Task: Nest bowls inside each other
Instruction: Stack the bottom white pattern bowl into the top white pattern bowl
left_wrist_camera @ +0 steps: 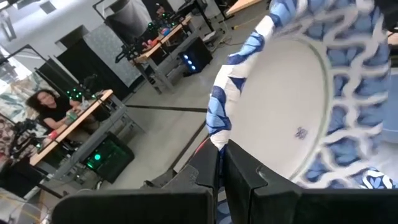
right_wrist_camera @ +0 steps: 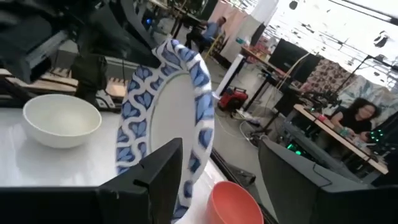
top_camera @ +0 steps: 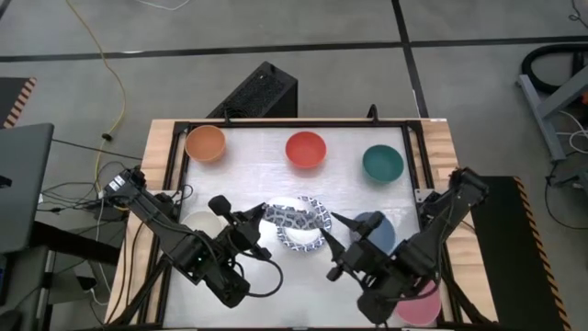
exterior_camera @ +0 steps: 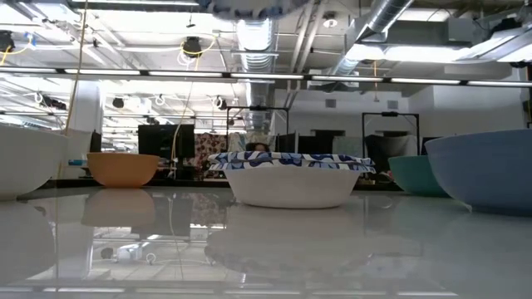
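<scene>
Your left gripper (top_camera: 260,219) is clamped on a blue-patterned bowl's (top_camera: 292,217) rim, tilted above another patterned bowl (top_camera: 303,241) mid-table. Right gripper (top_camera: 338,230), at its 3 o'clock, fingers apart, holds nothing.

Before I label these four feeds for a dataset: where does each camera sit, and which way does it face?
High view: above the table, looking straight down; shows both arms, the left gripper holding the lifted blue-patterned bowl.
Low view: at tabletop height, looking level across the table; no arm shows, only bowls.
Left wrist view: on the left arm, looking past its fingers clamped on the lifted bowl's rim.
Right wrist view: on the right arm, looking past its open fingers.
Shared: both wrist views and the high view show the lifted bowl.
</scene>
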